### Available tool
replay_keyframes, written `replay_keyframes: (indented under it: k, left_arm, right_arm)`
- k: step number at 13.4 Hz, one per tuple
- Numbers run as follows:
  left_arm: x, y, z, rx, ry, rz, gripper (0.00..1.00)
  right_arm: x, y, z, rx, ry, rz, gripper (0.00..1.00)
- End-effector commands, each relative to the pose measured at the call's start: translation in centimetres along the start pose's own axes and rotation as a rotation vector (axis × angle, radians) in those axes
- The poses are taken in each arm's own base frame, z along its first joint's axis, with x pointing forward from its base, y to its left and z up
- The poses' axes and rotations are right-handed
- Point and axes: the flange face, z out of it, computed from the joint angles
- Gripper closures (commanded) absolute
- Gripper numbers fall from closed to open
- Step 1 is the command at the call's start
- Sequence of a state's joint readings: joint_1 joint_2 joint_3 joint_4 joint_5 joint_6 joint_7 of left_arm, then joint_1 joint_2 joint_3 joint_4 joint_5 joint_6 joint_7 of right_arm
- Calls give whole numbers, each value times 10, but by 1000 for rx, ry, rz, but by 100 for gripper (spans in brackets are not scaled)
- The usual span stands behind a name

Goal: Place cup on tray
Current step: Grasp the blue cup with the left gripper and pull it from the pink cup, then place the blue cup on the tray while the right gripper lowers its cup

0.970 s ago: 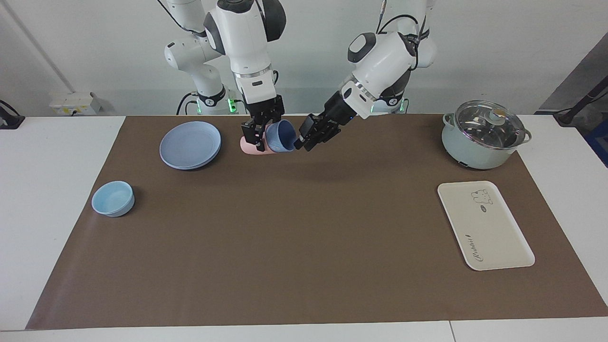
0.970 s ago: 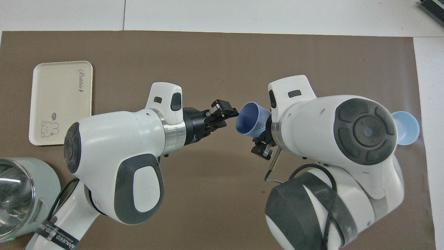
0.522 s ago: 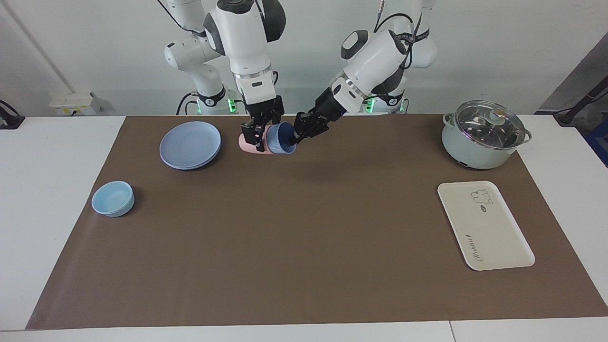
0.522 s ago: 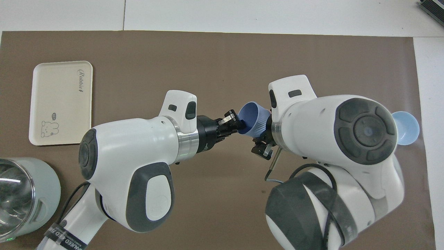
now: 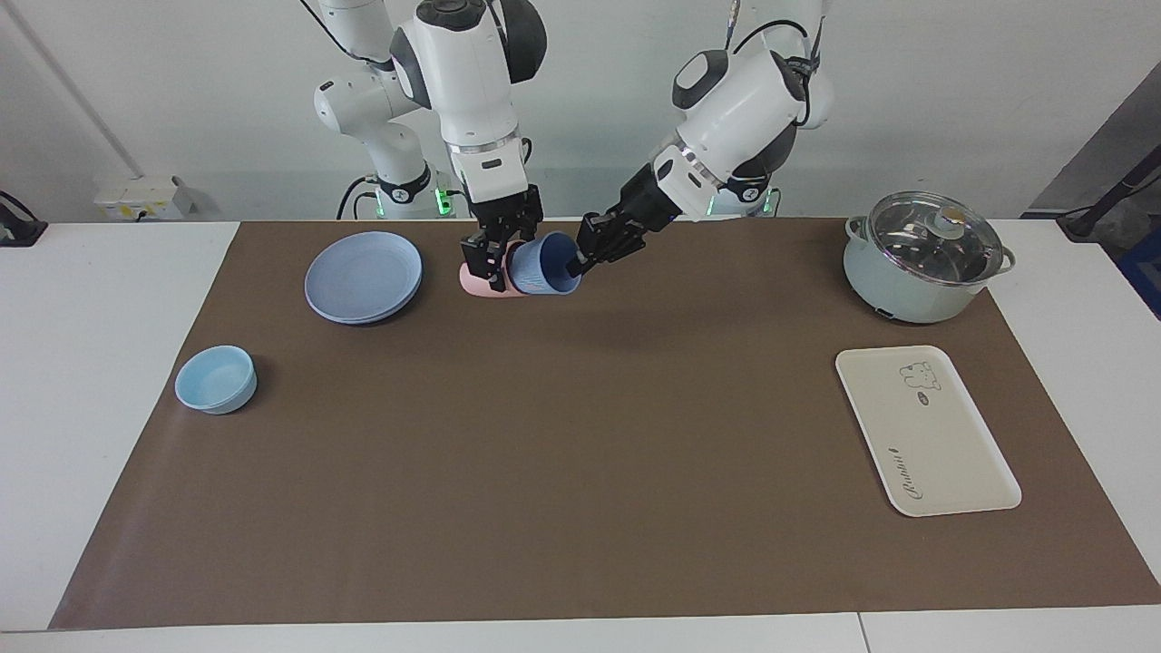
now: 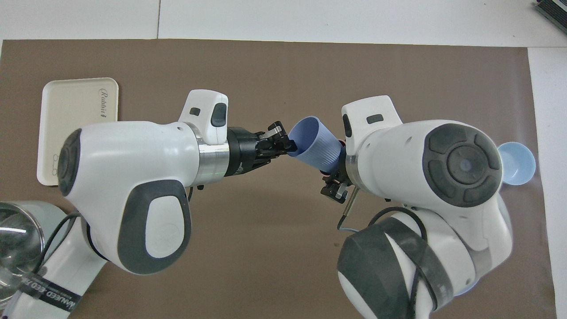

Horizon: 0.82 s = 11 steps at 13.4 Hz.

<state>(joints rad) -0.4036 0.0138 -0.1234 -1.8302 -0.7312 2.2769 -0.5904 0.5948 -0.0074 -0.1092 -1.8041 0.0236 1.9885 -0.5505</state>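
Observation:
The periwinkle-blue cup (image 5: 544, 264) lies on its side in the air between my two grippers, over the middle of the mat; it also shows in the overhead view (image 6: 313, 145). My left gripper (image 5: 578, 262) is shut on the cup's rim (image 6: 285, 144). My right gripper (image 5: 497, 253) is at the cup's base, and its fingers grip the salmon-pink tumbler that the cup is nested in. The cream-white tray (image 5: 925, 431) lies flat toward the left arm's end of the table. It is partly hidden by my left arm in the overhead view (image 6: 71, 110).
A salmon-pink tumbler (image 5: 472, 279) is held in the air by my right gripper, around the blue cup's base. A round blue plate (image 5: 363, 275) lies on the mat. A light-blue bowl (image 5: 216, 378) sits toward the right arm's end. A lidded pot (image 5: 925, 258) stands near the tray, nearer the robots.
My left gripper reached the cup's rim and closed on it. The cup has since slid out a little from the pink tumbler in my right gripper, toward the left arm.

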Motion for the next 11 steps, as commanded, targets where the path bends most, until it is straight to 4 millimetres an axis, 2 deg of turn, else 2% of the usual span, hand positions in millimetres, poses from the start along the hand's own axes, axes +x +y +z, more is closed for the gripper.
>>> replay_keyframes:
  k: [1, 3, 4, 6, 7, 11]
  left_arm:
    - [53, -11, -45, 94, 89, 41, 100]
    - [66, -24, -62, 233, 182, 148, 100]
    - [79, -37, -73, 319, 219, 196, 100]
    - [103, -64, -98, 474, 265, 331, 100]
    - [124, -85, -117, 500, 274, 364, 100]
    - [196, -177, -203, 563, 374, 483, 100]
  right_arm:
    - [-1, 6, -6, -20, -1, 22, 100]
    - [-8, 19, -8, -19, 6, 44, 100]
    - [-15, 29, -9, -21, 7, 65, 100]
    - [-31, 60, -13, -11, 71, 118, 100]
    - [-41, 79, -13, 8, 143, 133, 100]
    - [-111, 151, -2, 66, 360, 228, 100]
